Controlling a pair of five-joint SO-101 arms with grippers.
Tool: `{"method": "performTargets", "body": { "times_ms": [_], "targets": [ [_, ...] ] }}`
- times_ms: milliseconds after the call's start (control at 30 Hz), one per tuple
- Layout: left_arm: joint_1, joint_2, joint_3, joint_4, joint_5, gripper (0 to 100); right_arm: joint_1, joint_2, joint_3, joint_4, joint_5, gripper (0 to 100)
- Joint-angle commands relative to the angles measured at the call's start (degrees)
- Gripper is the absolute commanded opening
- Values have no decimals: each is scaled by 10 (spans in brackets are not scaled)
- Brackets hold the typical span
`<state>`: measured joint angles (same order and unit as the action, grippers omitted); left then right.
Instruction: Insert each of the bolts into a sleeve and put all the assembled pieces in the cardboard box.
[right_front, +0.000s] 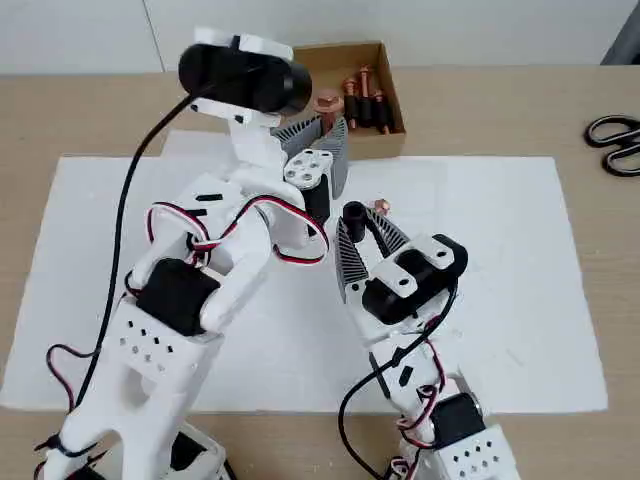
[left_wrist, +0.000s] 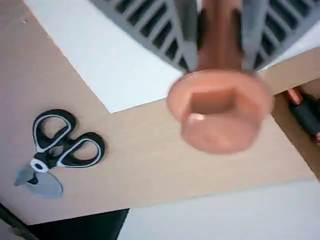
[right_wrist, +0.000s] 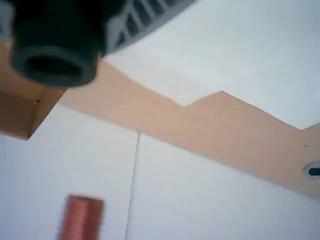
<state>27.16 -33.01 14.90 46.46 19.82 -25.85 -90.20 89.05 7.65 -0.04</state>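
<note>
1. Copper-coloured bolt (right_front: 328, 100), high view: it hangs pinched in the left tool (right_front: 328, 118), just over the near wall of the cardboard box (right_front: 378, 145). The box stands at the table's (right_front: 500, 110) far edge and has assembled pieces (right_front: 365, 100) inside. Nearer the table's middle, over the white sheet (right_front: 500, 280), the right tool (right_front: 366, 215) is clamped on a black sleeve (right_front: 352, 213).
2. Left wrist view: the bolt (left_wrist: 220, 110) shows its wide flanged head, and the ribbed fingers (left_wrist: 145, 25) press on its shaft. It looks rigid, smooth and probably light. A hold near the head should leave the plain end free to enter. Scissors (left_wrist: 62, 145) lie on the table.
3. Right wrist view: the sleeve (right_wrist: 50, 62) shows its open bore. It looks like a stiff little tube, best gripped around its outer wall with the mouth left unobstructed. It may swivel if pinched off-centre.
</note>
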Motion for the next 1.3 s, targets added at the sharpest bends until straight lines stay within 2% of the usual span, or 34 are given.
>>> {"method": "performTargets", "body": {
  "times_ms": [0,300,1267],
  "targets": [
    [10,-16,6,-37,-7,6,-1,-7,-4,-13,3,4],
    [33,-16,22,-28,-7,6,-1,-7,-4,-13,3,4],
    [46,-16,58,-25,-7,6,-1,-7,-8,-13,3,4]
  ]
}}
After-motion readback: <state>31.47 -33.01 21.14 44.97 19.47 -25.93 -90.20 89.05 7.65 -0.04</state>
